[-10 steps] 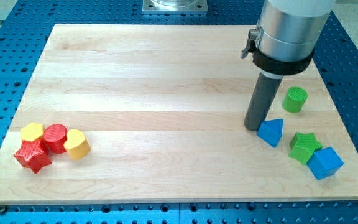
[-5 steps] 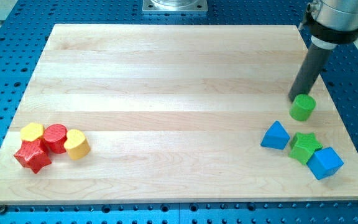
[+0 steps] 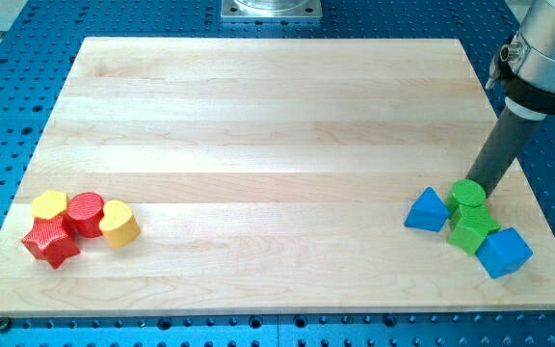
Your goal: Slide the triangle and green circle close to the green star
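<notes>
The blue triangle lies at the board's lower right, just left of the green star. The green circle sits right above the star, touching it, and beside the triangle. My tip is at the upper right edge of the green circle, in contact with it. The dark rod rises from there toward the view's upper right.
A blue cube touches the star's lower right. At the lower left is a cluster: a red star, a red circle, a yellow heart and another yellow block. The wooden board's right edge is close to the blocks.
My tip left the triangle, went up right behind the green circle, then pushed it down toward the star. The circle now touches the star and sits next to the triangle.
</notes>
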Action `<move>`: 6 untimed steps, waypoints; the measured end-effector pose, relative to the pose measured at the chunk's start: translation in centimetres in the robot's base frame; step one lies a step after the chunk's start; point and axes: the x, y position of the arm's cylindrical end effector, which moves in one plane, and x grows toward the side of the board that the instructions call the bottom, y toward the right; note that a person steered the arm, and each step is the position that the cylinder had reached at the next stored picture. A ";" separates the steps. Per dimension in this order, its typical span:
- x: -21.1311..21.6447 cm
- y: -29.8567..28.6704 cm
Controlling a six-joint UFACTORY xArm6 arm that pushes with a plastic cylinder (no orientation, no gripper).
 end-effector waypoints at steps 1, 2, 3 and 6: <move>0.0 -0.2; 0.0 -0.2; -0.1 -0.2; -4.3 -0.2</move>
